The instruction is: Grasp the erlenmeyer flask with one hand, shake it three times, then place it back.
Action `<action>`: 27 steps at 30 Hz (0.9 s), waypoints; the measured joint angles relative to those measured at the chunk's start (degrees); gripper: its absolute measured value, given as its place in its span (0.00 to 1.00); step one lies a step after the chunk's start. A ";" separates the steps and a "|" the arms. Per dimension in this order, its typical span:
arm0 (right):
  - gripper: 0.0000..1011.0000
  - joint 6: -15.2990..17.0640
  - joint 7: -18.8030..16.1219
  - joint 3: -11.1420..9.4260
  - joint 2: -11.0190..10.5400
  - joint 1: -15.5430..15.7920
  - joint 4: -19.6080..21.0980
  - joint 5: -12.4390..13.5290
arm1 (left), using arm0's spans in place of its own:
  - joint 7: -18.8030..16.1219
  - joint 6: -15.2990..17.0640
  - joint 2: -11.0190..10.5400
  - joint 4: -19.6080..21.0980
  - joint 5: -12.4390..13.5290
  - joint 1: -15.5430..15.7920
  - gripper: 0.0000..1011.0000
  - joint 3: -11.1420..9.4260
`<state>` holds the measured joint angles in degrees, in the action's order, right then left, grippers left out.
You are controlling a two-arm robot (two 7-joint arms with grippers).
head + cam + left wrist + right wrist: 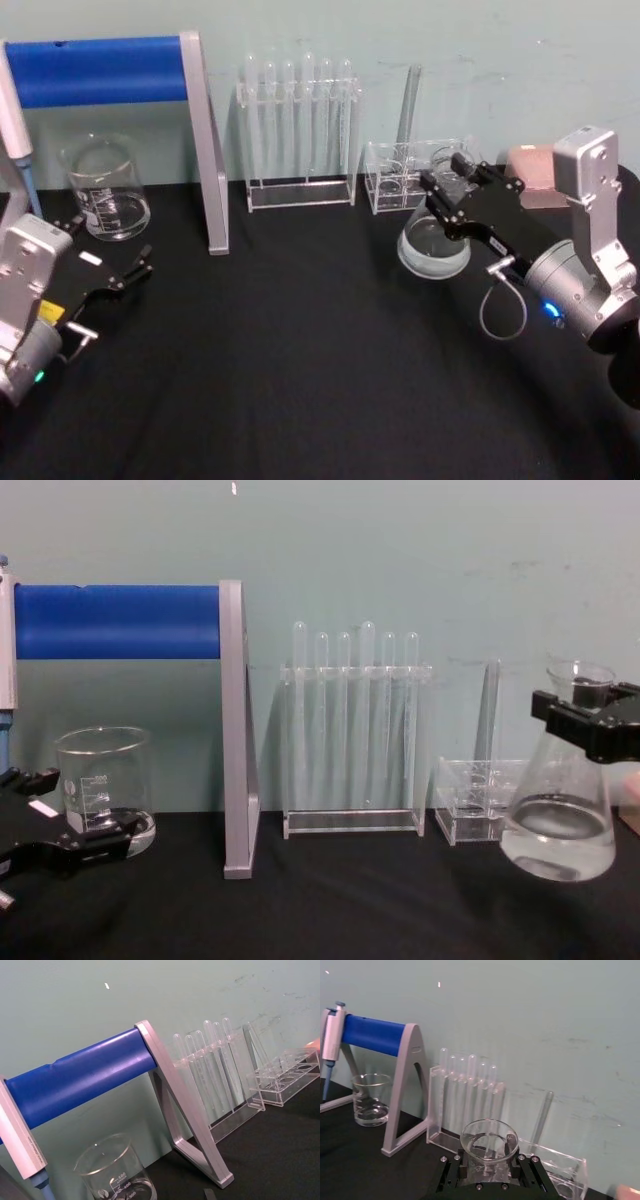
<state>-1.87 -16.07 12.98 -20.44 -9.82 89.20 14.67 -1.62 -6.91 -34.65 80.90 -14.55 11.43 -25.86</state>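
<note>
Over the black bench (300, 380), right gripper (448, 188) jaws clamp the raised erlenmeyer flask (558, 830) by its neck, so a gentle, upright shake seems wisest, while the left gripper (138, 265) sits parked with jaws apart, lower left.

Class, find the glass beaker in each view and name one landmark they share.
Head view: beaker far left, beyond the left gripper.
Left wrist view: beaker beneath the blue bar.
Right wrist view: beaker between pipette and grey stand leg.
Chest view: beaker lower left.
Shared landmark: the blue bar.
</note>
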 joint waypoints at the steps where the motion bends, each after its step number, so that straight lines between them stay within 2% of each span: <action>1: 0.45 0.00 0.04 -0.27 0.13 -0.13 -0.23 -0.16 | 0.00 0.00 0.00 0.00 0.00 0.00 0.99 0.00; 12: 0.45 0.53 -0.94 -0.42 0.81 0.51 0.47 -0.76 | 0.00 0.00 0.00 0.00 0.00 0.00 0.99 0.00; 17: 0.45 1.12 -2.45 0.83 0.94 1.61 2.29 -0.65 | 0.00 0.00 0.00 0.00 0.00 0.00 0.99 0.00; 27: 0.45 1.63 -5.41 4.63 0.48 4.02 6.53 0.60 | 0.00 0.00 0.00 0.00 0.00 0.00 0.99 0.00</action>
<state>-0.23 -21.48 17.60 -19.96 -5.80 95.73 15.27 -1.62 -6.91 -34.65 80.90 -14.55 11.43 -25.86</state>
